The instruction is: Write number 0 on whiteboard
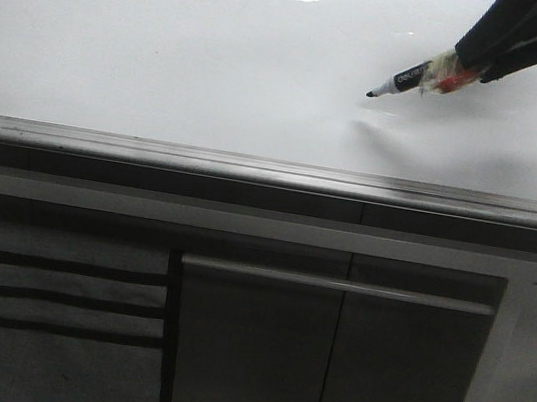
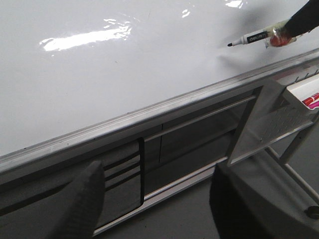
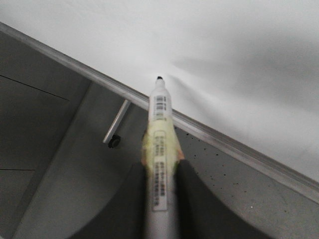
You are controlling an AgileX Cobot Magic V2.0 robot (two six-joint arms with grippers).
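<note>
The whiteboard [image 1: 169, 55] is a large glossy white board with glare and a grey metal edge strip [image 1: 273, 169]; it also shows in the left wrist view [image 2: 124, 74] and the right wrist view [image 3: 224, 50]. No number 0 shows on it. My right gripper [image 1: 455, 72] is shut on a black-and-white marker [image 1: 408, 78] wrapped in yellowish tape, its black tip [image 1: 371, 94] pointing left just above the board. The marker [image 3: 160, 149] fills the right wrist view, tip [image 3: 159, 78] near the board. My left gripper [image 2: 157, 199] is open and empty, below the board's edge, in front of the cabinet.
Grey cabinet fronts [image 1: 325, 361] with a horizontal handle [image 1: 337, 285] lie below the board's edge. A slatted panel [image 1: 47, 294] sits at the lower left. A white rack with a red item [image 2: 311, 99] stands beside the board's right end.
</note>
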